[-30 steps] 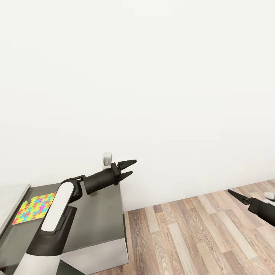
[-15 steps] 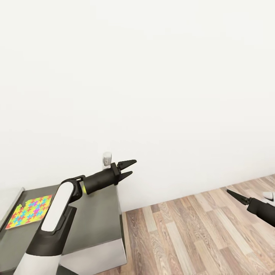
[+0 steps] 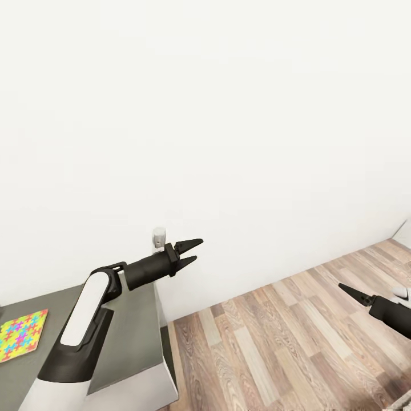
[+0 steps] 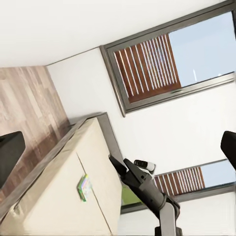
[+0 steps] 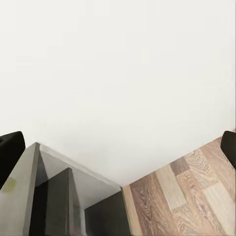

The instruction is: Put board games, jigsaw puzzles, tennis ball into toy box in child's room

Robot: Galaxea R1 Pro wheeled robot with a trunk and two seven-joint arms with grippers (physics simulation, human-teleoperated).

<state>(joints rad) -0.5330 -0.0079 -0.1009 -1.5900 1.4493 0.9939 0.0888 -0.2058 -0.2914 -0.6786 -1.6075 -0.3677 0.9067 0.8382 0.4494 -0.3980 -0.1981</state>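
Now: left gripper (image 3: pixel 192 252) fingers parted, empty, past table's right edge; right gripper (image 3: pixel 357 294) state unclear.

Jigsaw puzzle (image 3: pixel 21 335) is all bright yellow, pink, green and blue interlocking bits, lying on the dark grey top of the table (image 3: pixel 134 319), which has a white cabinet side. Wall (image 3: pixel 228 114) plain white, floor (image 3: pixel 285 342) brown wood planks. Left arm (image 3: pixel 85 317) white with black joints, left gripper (image 3: pixel 191 253) black.
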